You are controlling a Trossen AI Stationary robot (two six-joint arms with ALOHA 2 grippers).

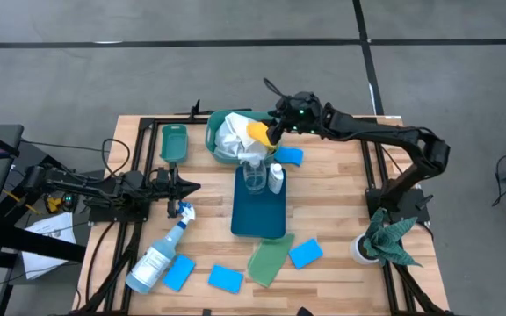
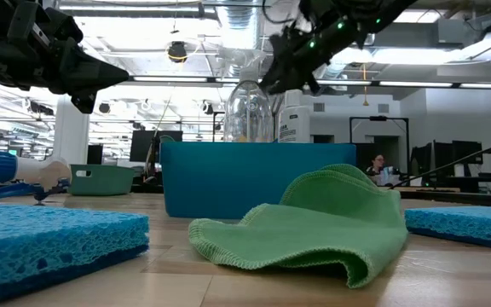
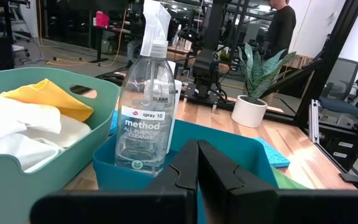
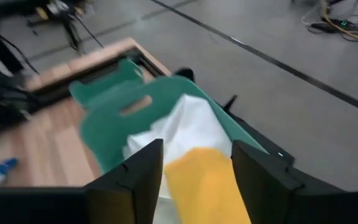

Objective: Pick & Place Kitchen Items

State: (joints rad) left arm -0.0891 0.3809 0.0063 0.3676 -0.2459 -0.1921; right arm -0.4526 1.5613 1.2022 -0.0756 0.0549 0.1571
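- Left gripper (image 1: 191, 187): fingers pressed together, nothing held; parked over the left of the table, pointing toward the blue tray (image 1: 259, 224); waiting.
- Right gripper (image 1: 271, 133): above the green basket (image 1: 214, 133) at the far middle of the table; fingers parted, with the yellow cloth (image 4: 207, 186) lying between them in its wrist view; whether the pads touch it I cannot tell; it appears to rest on the white cloth (image 1: 234, 140) in the basket.
- Step in hand, as I judge: placing the yellow cloth into the basket; best to keep the fingers apart and lift straight up, so no fold snags and drags out; stay clear of the bottles just beside.
- Count, left to right: one small green bin (image 1: 174, 142); one blue-trigger spray bottle (image 1: 158, 254) lying down; four blue sponges, at (image 1: 178, 273), (image 1: 225, 279), (image 1: 306, 253) and (image 1: 289, 156); one light-green cloth (image 1: 269, 260); one clear bottle (image 1: 254, 175) and one white bottle (image 1: 276, 179) standing in the tray; one potted plant (image 1: 385, 239).
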